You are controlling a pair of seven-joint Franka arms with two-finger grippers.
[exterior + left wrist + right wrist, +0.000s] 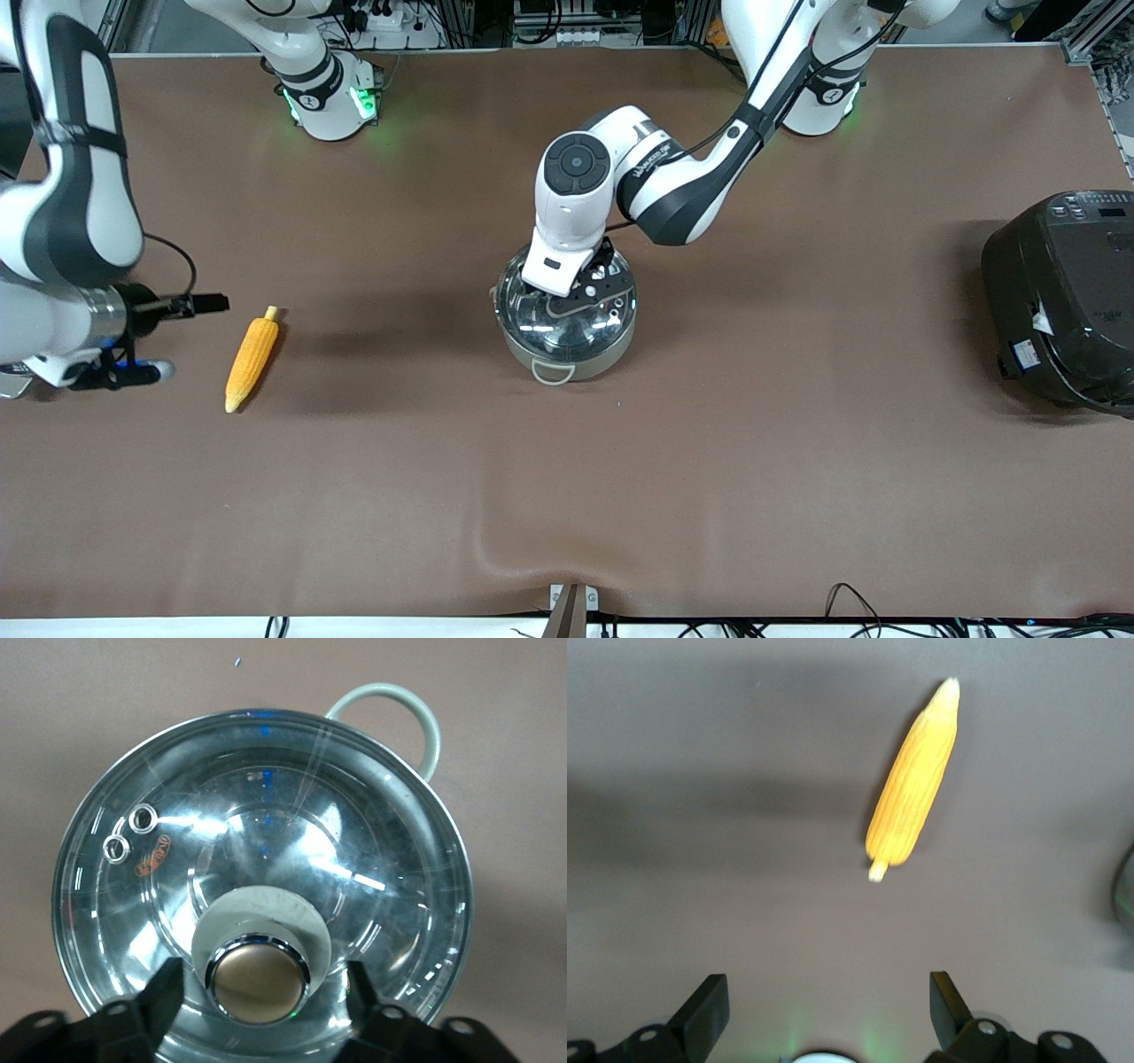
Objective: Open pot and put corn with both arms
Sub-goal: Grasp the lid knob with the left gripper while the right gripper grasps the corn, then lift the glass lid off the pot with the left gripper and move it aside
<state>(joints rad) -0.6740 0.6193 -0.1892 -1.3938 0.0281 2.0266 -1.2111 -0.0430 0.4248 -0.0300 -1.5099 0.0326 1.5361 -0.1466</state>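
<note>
The steel pot (567, 341) stands mid-table with its clear glass lid (266, 842) on. My left gripper (592, 292) is over the lid, open. In the left wrist view its fingers (164, 992) stand on either side of the coppery knob (259, 979), with a gap between each finger and the knob. The yellow corn (252, 359) lies on the cloth toward the right arm's end of the table. It also shows in the right wrist view (912, 797). My right gripper (199, 336) hovers beside the corn, open and empty (826, 1001).
A big black rice cooker (1063, 297) stands at the left arm's end of the table. A light loop handle (554, 372) of the pot points toward the front camera. The brown cloth (567, 496) has a ridge near the front edge.
</note>
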